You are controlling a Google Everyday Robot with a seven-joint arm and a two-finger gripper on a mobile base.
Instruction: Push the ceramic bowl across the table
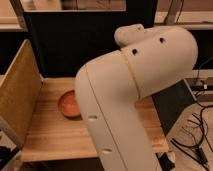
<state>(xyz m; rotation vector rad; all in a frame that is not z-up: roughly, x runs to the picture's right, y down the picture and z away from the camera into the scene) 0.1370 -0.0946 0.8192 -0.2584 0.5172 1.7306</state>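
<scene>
Camera view: the robot's arm (130,90) fills the middle of the frame. It is a smooth, off-white, matte shell of two thick rounded segments meeting at a bent joint, with small dark holes in the casing. The gripper does not show anywhere, so places cannot be given from it, and I cannot tell how far open it is or whether it holds anything.

The ceramic bowl (68,104) is shallow, round and terracotta-orange with a darker rim. It sits on the table (50,135) just left of the arm's lower segment, which covers its right side.

The table is made of pale yellowish wooden planks with visible board lines. It has a straight front edge and a right edge just past the arm. An upright, grainy tan side board (17,95) closes off its left side, and a flat dark back panel (70,42) closes off the rear.

Bare planks lie in front of the bowl and to its left. On the right, dark cables (197,135) trail over a pale speckled floor (185,125).
</scene>
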